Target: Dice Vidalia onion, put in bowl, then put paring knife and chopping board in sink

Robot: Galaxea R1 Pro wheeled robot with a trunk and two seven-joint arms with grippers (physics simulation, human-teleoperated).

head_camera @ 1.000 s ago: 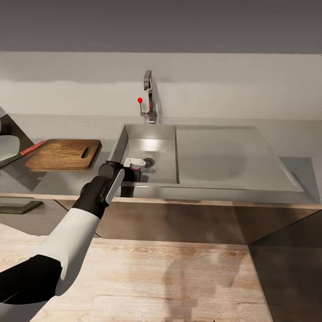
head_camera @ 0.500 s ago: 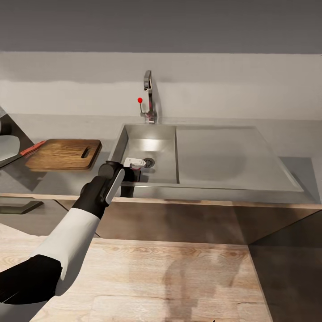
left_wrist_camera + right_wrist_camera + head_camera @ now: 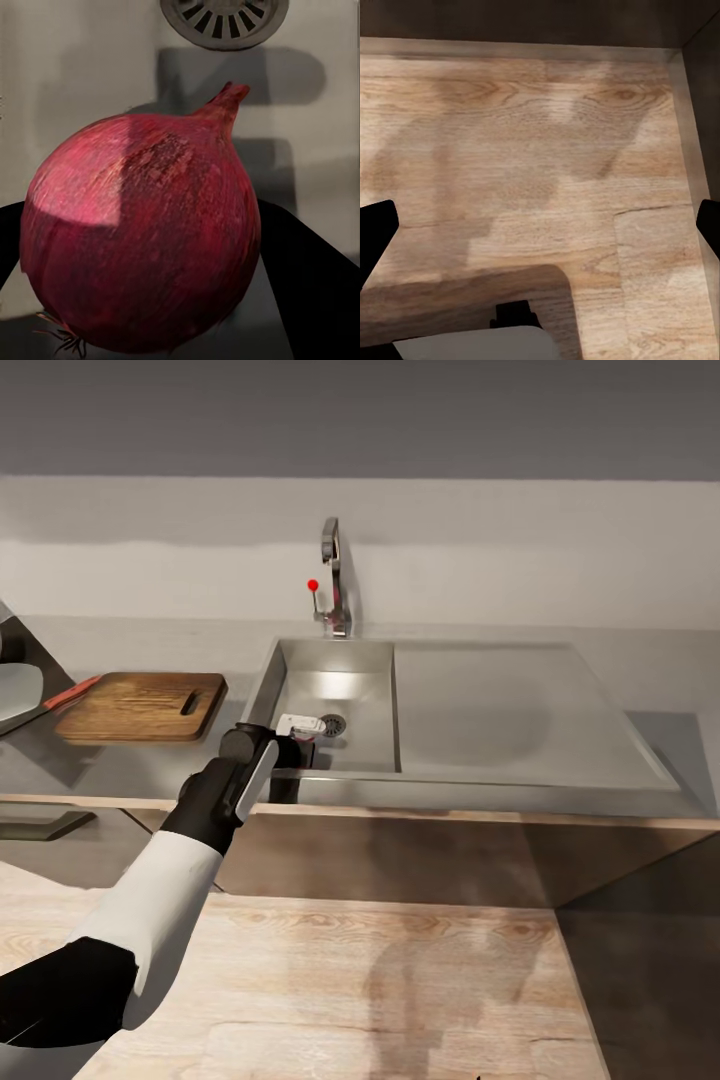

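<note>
One red onion (image 3: 142, 240) between left hand (image 3: 161, 300) fingers (image 3: 311, 277) — near sink (image 3: 60, 82) drain (image 3: 223, 19).

dark red onion (image 3: 142, 240) is between the left fingers in the sink (image 3: 335, 690), stem toward drain (image 3: 223, 19).

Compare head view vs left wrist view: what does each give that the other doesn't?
Head view alone: the sink's surroundings, meaning the faucet, the chopping board on the countertop, the paring knife at the board's left end, and the left arm reaching down into the basin.
Left wrist view alone: the onion, dark red, between the left gripper's fingers, and the fingers flank it closely.
Both: the sink floor and its drain.
</note>
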